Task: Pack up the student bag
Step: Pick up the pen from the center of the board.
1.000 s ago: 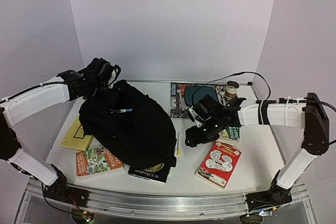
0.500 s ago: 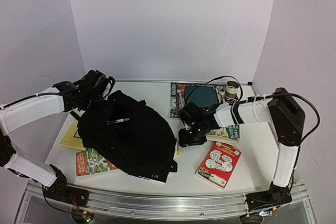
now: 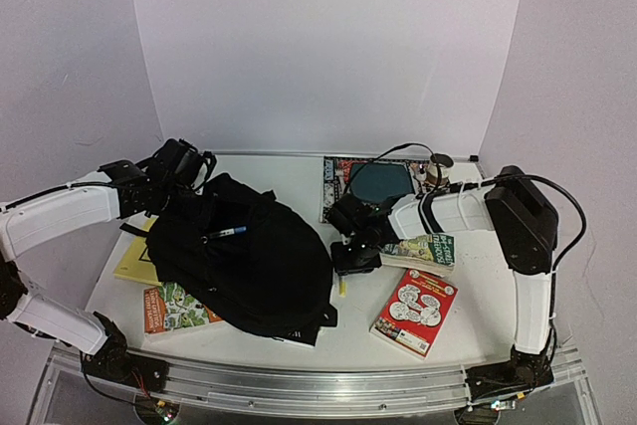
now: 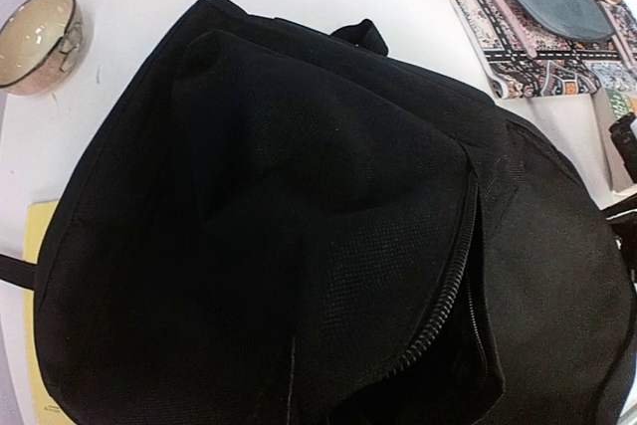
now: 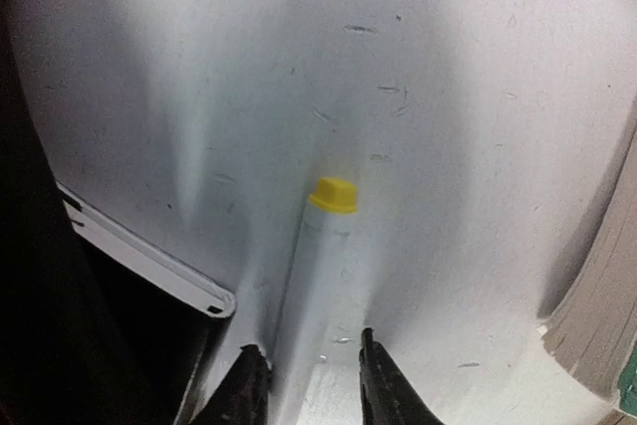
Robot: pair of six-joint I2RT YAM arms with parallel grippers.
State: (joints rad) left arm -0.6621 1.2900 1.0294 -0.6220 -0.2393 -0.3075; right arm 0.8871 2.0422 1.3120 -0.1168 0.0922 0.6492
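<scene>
The right gripper (image 5: 317, 385), jaws narrow, straddles a yellow-capped pen (image 5: 323, 246); whether it grips is unclear. The left gripper (image 3: 179, 161), closed, seems to pinch the student bag (image 3: 244, 256). The books (image 3: 415, 311) near both lie unpacked.

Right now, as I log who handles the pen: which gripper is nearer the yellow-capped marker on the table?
Right. The right gripper sits over the yellow-capped marker, a finger on either side of it. The left gripper is across the student bag, at its far top edge.

Black student bag (image 3: 249, 266) on white counter (image 3: 348, 333), white marker (image 5: 320, 276) with yellow cap (image 5: 333, 195), red book (image 3: 415, 311) with white cartoon circles, yellow book (image 3: 134, 264) at counter's left edge, teal plate (image 3: 383, 181) on multicoloured patterned mat (image 3: 333, 191)
</scene>
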